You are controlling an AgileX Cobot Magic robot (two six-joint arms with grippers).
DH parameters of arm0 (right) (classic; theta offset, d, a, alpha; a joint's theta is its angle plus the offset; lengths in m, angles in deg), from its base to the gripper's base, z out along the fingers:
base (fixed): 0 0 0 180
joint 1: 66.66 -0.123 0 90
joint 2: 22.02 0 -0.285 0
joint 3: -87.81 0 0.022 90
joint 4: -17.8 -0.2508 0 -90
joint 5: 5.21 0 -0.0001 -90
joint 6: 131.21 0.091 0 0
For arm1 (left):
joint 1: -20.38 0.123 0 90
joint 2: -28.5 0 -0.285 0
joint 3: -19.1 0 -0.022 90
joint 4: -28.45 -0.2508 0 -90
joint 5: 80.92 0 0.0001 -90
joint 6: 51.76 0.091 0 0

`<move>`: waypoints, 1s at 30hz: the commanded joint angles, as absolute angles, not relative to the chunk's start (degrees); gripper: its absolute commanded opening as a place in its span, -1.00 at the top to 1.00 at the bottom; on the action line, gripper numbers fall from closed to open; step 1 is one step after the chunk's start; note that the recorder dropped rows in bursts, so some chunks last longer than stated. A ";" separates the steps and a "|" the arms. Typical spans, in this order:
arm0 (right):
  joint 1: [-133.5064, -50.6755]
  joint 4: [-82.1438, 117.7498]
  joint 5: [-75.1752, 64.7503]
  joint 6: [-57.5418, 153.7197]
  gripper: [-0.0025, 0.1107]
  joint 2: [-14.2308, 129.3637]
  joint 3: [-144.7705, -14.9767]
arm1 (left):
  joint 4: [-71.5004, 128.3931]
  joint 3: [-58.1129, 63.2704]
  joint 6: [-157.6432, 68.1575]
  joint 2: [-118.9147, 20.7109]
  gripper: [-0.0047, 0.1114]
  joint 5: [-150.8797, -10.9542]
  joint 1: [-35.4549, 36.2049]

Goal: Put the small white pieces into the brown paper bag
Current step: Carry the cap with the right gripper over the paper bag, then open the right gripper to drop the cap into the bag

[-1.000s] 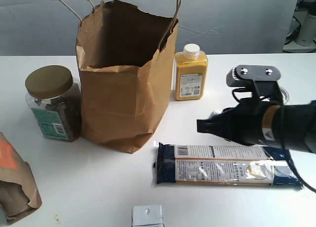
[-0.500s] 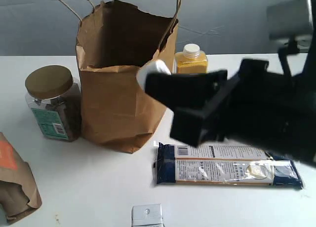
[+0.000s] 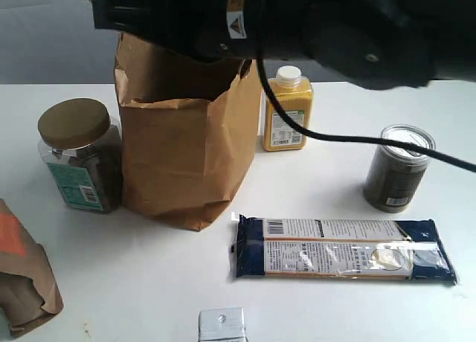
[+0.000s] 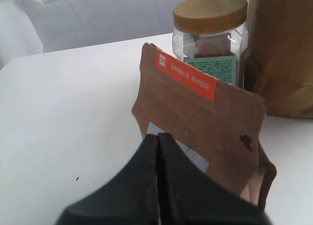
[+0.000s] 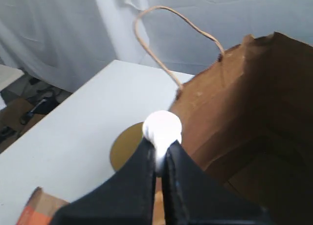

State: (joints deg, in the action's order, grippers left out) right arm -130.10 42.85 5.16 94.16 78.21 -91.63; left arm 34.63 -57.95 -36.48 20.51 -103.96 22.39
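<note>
The tall brown paper bag (image 3: 186, 134) stands open at the back left of the table, its ragged rim and string handle (image 5: 166, 39) showing in the right wrist view. My right gripper (image 5: 160, 149) is shut on a small white piece (image 5: 162, 128) and hangs over the near rim of the brown paper bag (image 5: 254, 112). In the exterior view the right arm (image 3: 297, 22) stretches across the top of the picture above the bag's mouth, and the piece is hidden there. My left gripper (image 4: 158, 135) is shut with nothing in it, close to the smaller bag with an orange patch (image 4: 205, 127).
A gold-lidded jar (image 3: 78, 152) stands left of the bag and a yellow bottle (image 3: 287, 108) right of it. A dark can (image 3: 398, 167) stands at the right, a long blue packet (image 3: 342, 249) in front. The smaller brown bag (image 3: 22, 271) lies front left.
My right arm has risen from beside the dark can and swung left, carrying the white piece up over the mouth of the tall bag. The can now shows.
</note>
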 commanded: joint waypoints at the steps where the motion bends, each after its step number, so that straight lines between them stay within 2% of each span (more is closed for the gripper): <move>1: -128.60 41.82 8.58 93.96 0.96 82.96 -96.63 | 35.14 -58.11 -36.61 20.71 0.92 -103.51 22.18; 5: -128.49 41.73 9.40 93.96 0.95 85.14 -98.80 | 35.14 -58.11 -36.61 20.71 0.92 -103.51 22.18; 7: -128.49 41.73 9.13 93.96 0.86 85.54 -99.05 | 35.14 -58.11 -36.61 20.71 0.92 -103.51 22.18; 9: -128.49 41.73 9.24 93.96 0.70 85.63 -99.05 | 35.14 -58.11 -36.61 20.71 0.92 -103.51 22.18; 12: -128.26 41.29 10.02 94.10 0.33 85.67 -99.05 | 35.14 -58.11 -36.61 20.71 0.92 -103.51 22.18; 15: -128.02 39.70 10.55 94.15 0.09 85.67 -99.05 | 35.14 -58.11 -36.61 20.71 0.92 -103.51 22.18; 30: -127.52 41.15 16.46 95.56 0.06 85.52 -99.05 | 35.14 -58.11 -36.61 20.71 0.92 -103.51 22.18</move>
State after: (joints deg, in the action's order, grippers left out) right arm -128.13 39.43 14.48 94.16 85.70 -98.62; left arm 34.63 -57.95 -36.48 20.51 -103.96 22.39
